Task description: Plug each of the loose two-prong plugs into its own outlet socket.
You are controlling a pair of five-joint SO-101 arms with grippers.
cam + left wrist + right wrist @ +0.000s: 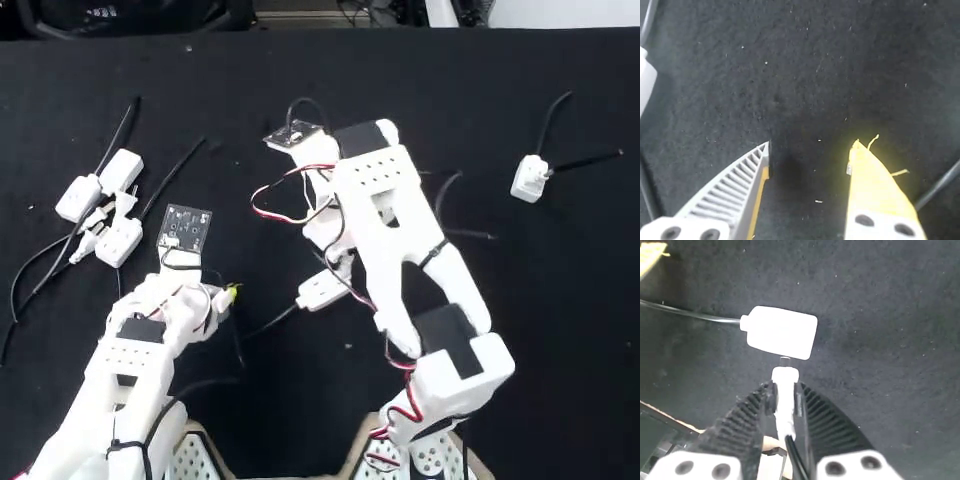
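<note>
two end effectors: left end effector (809, 150) released above the bare black surface (815, 60); right end effector (785, 390) grasping the plug (785, 377)
plug: prong end against the white outlet socket (782, 333), mid-surface
other sockets: cluster (100, 205) far left, single socket (528, 180) far right

black cloth table (560, 300), pale strip (565, 12) behind

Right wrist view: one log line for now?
right gripper: shut on white two-prong plug | at white outlet socket | left gripper: open, empty
</note>
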